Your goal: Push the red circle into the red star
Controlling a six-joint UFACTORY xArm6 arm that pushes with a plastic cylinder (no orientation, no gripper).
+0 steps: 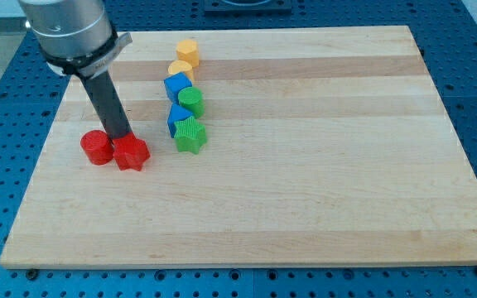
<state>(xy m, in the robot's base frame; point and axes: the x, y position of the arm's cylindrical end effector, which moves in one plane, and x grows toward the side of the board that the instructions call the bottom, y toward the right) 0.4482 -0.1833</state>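
Nearest, red star touching red circle on its left: pushed together, task likely done. Just behind star, my tip, a bare rod with no pincer to open or close. Farther right of star, green star, blue, green, yellow blocks stacked away, untouched

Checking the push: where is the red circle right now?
The red circle sits at the board's left side, touching the red star on its right, with my tip just behind them.
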